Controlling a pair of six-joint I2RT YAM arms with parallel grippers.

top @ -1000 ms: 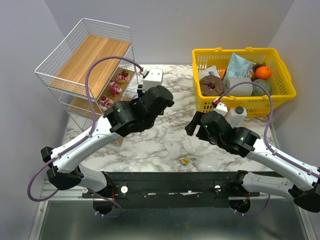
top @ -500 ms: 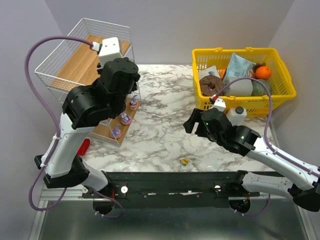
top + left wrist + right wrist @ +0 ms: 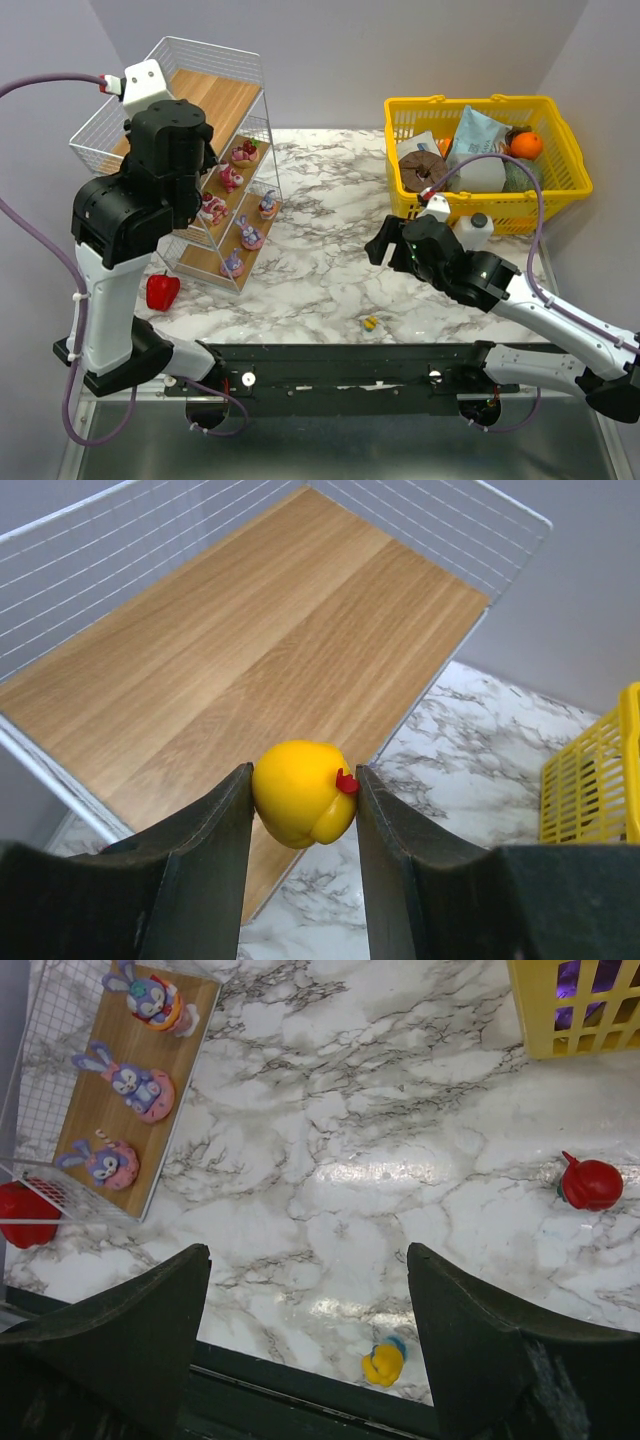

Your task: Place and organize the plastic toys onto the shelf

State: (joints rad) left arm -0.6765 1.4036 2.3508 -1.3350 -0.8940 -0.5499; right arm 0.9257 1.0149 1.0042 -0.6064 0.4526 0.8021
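L pincer [image 3: 303, 780] clamped on duck [image 3: 298, 795] above shelf [image 3: 250, 630] top board, prob. to set it there; R pincer [image 3: 308, 1252] apart over table [image 3: 330, 1160].

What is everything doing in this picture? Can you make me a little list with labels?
Left claw: shut on a yellow duck, over the top board of the shelf
Right claw: open and empty, above the table
Middle tier: three pink toys
Bottom tier: three purple bunnies
Left on table: small yellow toy, small red toy
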